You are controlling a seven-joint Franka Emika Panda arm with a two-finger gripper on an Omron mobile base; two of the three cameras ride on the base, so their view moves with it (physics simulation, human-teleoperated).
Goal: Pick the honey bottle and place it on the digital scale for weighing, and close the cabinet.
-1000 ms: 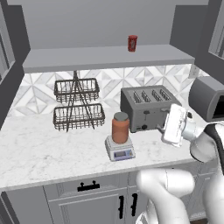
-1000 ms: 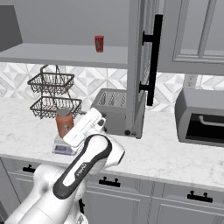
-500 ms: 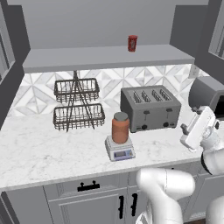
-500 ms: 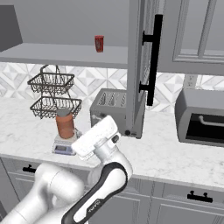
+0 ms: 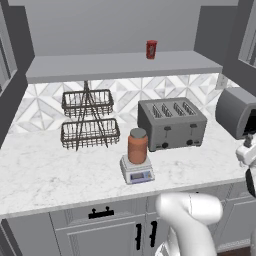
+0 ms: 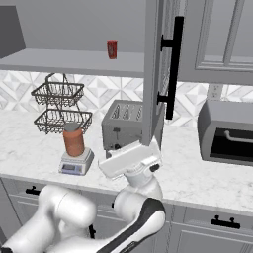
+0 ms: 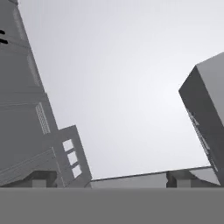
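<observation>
Jaws apart, nothing btwn them; gripper (image 7: 105, 178) aims up past cabinet door (image 6: 159, 69), which stands open, edge-on over counter (image 6: 197, 178) w/ bar handle (image 6: 173, 66). Toaster (image 5: 171, 123) mid-counter by back wall. Bottle (image 5: 137, 146) upright on scale (image 5: 136, 171) nr front edge, just left of toaster. Red can (image 5: 151, 49) on shelf (image 5: 120, 66).

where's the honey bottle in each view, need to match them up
Left base view: honey bottle at centre, on the digital scale.
Right base view: honey bottle at left of centre, on the scale.
Hand view: not in it.
Shared landmark: the toaster just behind it, to its right.
</observation>
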